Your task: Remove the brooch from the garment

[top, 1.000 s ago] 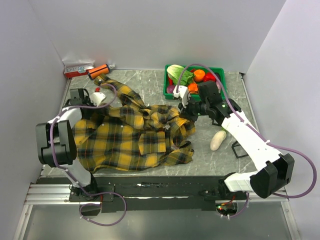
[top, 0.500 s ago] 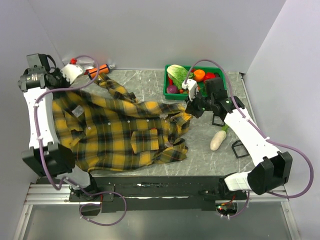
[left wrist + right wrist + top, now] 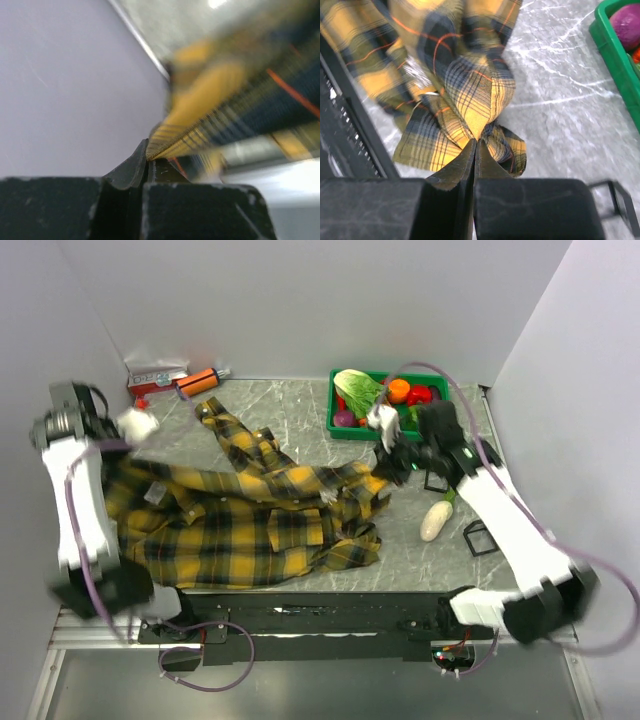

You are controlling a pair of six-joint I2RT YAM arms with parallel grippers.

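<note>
Brooch placement is the weak point: we cannot pick it out with certainty. A pale glint (image 3: pixel 422 75) on the crumpled folds, just beyond the right gripper (image 3: pixel 476 142) and off to its left, may be it, but it could equally be a button or a label. Around it the garment (image 3: pixel 250 520) is drawn out between the two hands, part lifted and part lying on the table (image 3: pixel 300 410).

The right gripper has its fingers pressed together on a bunched fold of plaid. The left gripper (image 3: pixel 148 159) likewise pinches a thin edge of cloth right at its fingertips, and its view is badly blurred.

We see four risks:

- **No free hand.** Both hands are full of cloth, so neither can take the ornament. Letting go on either side would let the folds collapse and could bury the brooch.
- **A slipping pinch.** The left hand's hold is on a narrow edge only, so more pull could drag the fabric out of it.
- **Strain at the pin.** Tension across the shirt could tear the weave where the brooch is fastened.
- **Things nearby.** The green tray (image 3: pixel 345 428) sits just behind the right hand and a white vegetable (image 3: pixel 436 520) lies near its outer side. A swinging hem could snag one or sweep the other.
</note>
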